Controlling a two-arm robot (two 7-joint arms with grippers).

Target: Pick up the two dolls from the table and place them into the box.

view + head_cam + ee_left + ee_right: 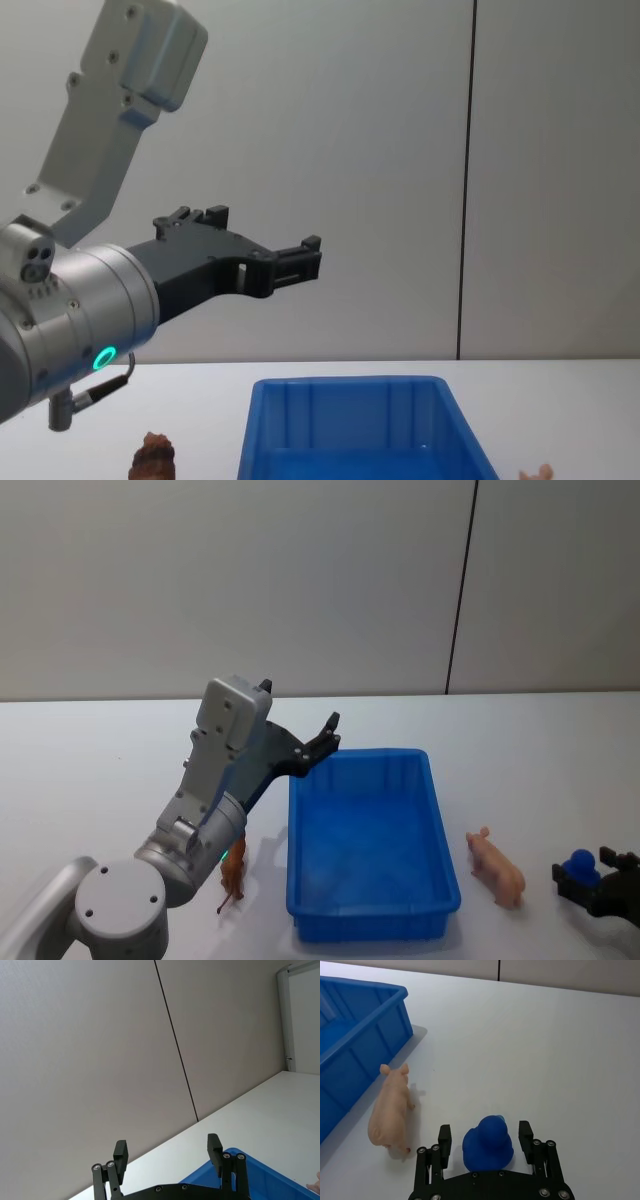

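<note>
My right tool (484,1129) is down at the table (560,1050), released, with its fingers (445,1136) standing on either side of the blue doll (488,1146). A small gap shows on each side, so nothing is gripped yet. The doll sits on the table to the right of the box (375,927), and a pink toy pig (497,870) lies between the two. As I judge it, the step in hand is closing on this doll.

To do it well, I want both fingers to meet the round body at the same moment, so the doll should be centred between them before I squeeze. It looks soft and rounded. A pinch above its widest part could squirt it out forward, so the grip should sit low on the body and close slowly. Once it is held, I would lift straight up before swinging left, high enough to pass over the pig and the box wall. I would let go over the middle of the box, not at its rim.

My left tool (167,1146) is released too and carries nothing. It is raised in the air near the box's far left corner. The brown doll (233,876) stands on the table just beside the box's left wall, under my left arm — neither doll is in the box yet.
</note>
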